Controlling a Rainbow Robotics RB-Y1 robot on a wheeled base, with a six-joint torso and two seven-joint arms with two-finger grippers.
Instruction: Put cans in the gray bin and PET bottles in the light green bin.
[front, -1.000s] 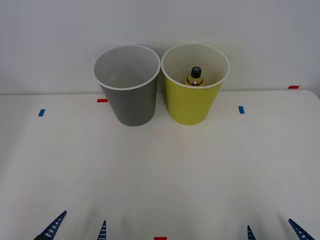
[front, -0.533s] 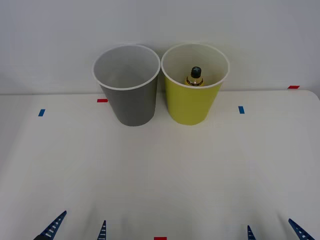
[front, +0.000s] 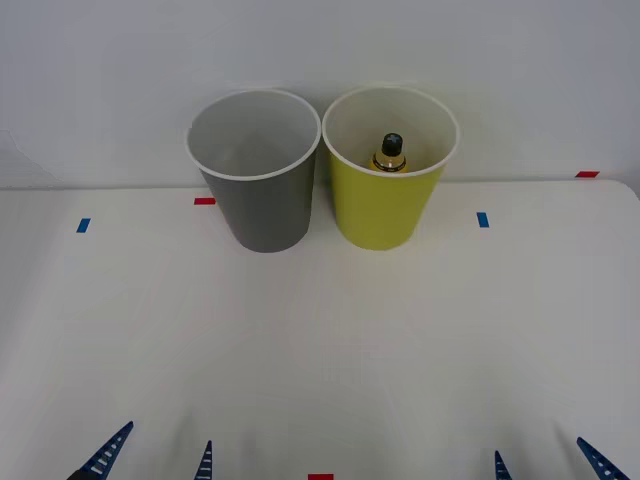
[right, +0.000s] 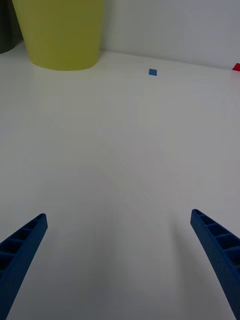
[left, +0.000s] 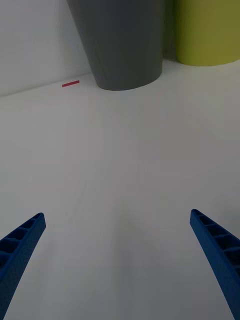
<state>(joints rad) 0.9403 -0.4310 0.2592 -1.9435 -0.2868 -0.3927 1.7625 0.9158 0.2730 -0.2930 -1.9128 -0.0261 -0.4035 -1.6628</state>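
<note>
Where it stands inside the green bin (front: 385, 215), the bottle (front: 390, 153) shows a black screw cap over a yellowish neck; its lower body is hidden by the bin wall. It stands upright, near the middle of the bin. Both bins are tall, round and tapered, with white interiors and white rims. The gray bin (front: 262, 205) stands to the robot's left of the green bin, rims almost touching; whether they touch cannot be told. No contents are visible in the gray bin. Both bins sit at the far edge of the white table (front: 320, 340), close to the wall. Small blue and red tape marks lie on the table surface. The left gripper (front: 155, 458) hangs low over the near table edge, well apart from the bins, its blue ribbed fingers (left: 20, 247) spread wide and holding nothing. The right gripper (front: 548, 462) sits likewise at the near edge, fingers (right: 217, 250) spread wide and empty.
</note>
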